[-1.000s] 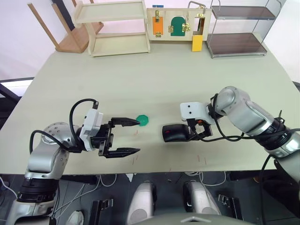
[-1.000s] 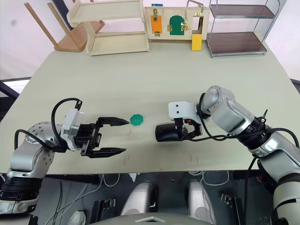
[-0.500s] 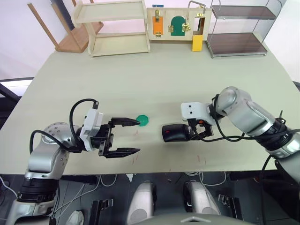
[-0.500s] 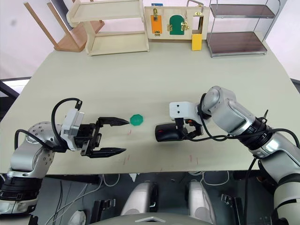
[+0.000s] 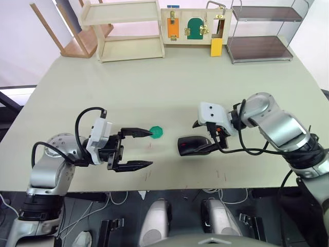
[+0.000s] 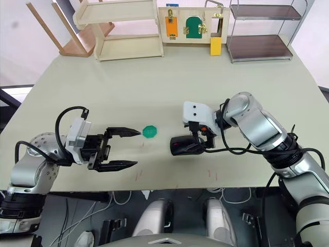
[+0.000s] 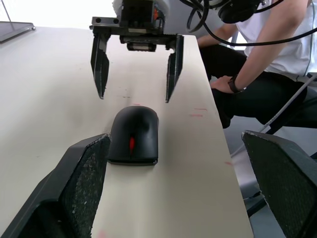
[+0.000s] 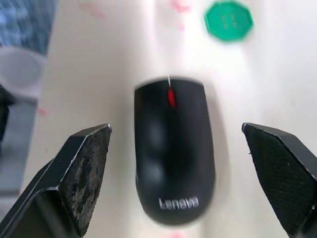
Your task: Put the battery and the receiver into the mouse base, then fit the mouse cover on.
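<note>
Table [image 5: 169,87] in pale beige is seen, with wooden shelves at its far edge and a person seated beside it. "Lenovo" is printed on the mouse cover [image 8: 173,148], which sits closed on the mouse in the middle of the table. The right gripper [image 7: 133,67] is held wide open just above it, not touching. The left gripper [image 5: 136,149] is also open, near the green tray [image 5: 157,132].

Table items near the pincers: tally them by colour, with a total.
Black: 1, the assembled mouse with cover on
Green: 1, the octagonal tray
Total: 2
Both the left pincer and right pincer are open and hold nothing.
</note>
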Controlling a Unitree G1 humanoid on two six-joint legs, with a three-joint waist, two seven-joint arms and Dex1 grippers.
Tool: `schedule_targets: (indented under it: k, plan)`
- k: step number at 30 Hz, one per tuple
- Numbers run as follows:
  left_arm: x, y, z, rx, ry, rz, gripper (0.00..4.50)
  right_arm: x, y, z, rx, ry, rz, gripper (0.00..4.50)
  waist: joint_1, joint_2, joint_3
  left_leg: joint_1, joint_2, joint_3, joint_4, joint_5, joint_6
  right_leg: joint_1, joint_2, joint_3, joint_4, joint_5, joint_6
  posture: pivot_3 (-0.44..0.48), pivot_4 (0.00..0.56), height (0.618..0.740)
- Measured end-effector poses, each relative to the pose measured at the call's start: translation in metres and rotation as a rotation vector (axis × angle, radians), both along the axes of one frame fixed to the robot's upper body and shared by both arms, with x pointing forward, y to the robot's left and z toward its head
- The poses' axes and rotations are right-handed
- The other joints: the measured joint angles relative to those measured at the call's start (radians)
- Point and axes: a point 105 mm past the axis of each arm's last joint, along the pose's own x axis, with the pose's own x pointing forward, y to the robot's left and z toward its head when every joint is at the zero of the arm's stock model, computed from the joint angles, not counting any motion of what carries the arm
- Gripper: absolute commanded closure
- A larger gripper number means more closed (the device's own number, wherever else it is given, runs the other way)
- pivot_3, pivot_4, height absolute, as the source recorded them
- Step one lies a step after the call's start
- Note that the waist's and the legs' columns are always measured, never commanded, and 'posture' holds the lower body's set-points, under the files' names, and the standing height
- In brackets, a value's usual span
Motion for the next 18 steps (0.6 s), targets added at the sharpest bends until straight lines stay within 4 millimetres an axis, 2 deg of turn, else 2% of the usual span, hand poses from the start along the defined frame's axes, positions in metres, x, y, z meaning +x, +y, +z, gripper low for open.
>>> schedule_targets:
  k: [7,14,15,18]
  plan:
    - [0.001,0.007,0.0,0.003,-0.002,0.028,0.0,0.0,0.013,0.0,0.059,-0.019,0.008,1.38,0.0,0.0,0.0,0.0,0.0,0.0,0.0,0.0,0.0,0.0,0.0,0.0,0.0,0.0,0.0,0.0,0.15,0.74]
    - [0.0,0.011,0.0,0.006,-0.003,0.041,0.0,0.0,0.027,-0.014,0.04,-0.024,0.037,1.38,0.0,0.0,0.0,0.0,0.0,0.0,0.0,0.0,0.0,0.0,0.0,0.0,0.0,0.0,0.0,0.0,0.15,0.74]
    - [0.0,0.011,0.0,0.006,-0.004,0.043,0.0,0.0,0.029,-0.015,0.041,-0.025,0.045,2.06,0.0,0.0,0.0,0.0,0.0,0.0,0.0,0.0,0.0,0.0,0.0,0.0,0.0,0.0,0.0,0.0,0.15,0.74]
    - [0.0,0.013,0.001,0.005,-0.007,0.052,0.0,0.001,0.031,-0.013,0.043,-0.034,0.05,2.15,0.0,0.0,0.0,0.0,0.0,0.0,0.0,0.0,0.0,0.0,0.0,0.0,0.0,0.0,0.0,0.0,0.15,0.74]
